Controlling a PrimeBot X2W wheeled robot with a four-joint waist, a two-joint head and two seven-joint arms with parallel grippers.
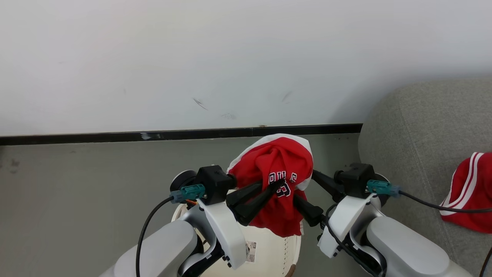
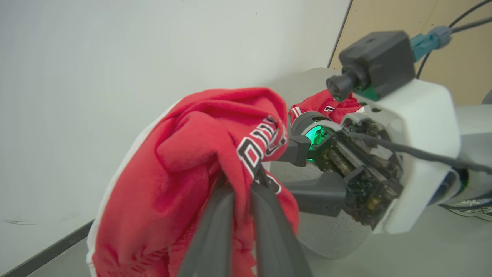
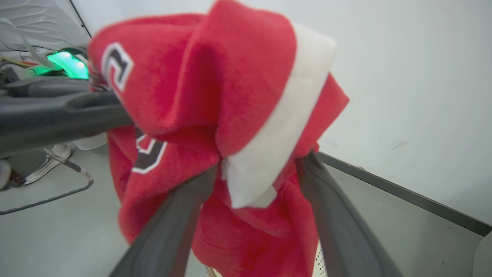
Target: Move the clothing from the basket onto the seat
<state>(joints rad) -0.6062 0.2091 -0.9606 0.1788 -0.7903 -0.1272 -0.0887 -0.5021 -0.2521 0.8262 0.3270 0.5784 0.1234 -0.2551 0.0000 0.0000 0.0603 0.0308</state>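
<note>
head view: left gripper (image 1: 275,186) pinched tight on the red bulls jersey (image 1: 276,157) bunched above the basket (image 1: 269,246), right gripper (image 1: 305,186) spread wide around it, so loose folds may snag on it and pull free short of the sofa (image 1: 415,127).

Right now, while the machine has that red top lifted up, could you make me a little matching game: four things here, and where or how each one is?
Things:
1. left pincer
2. right pincer
3. basket
4. second red garment

States or places:
A. lying on the grey sofa
B. shut on the red jersey
C. directly beneath the red jersey
D. wide open, one finger either side of the red jersey

Pairs: 1-B, 2-D, 3-C, 4-A
</note>
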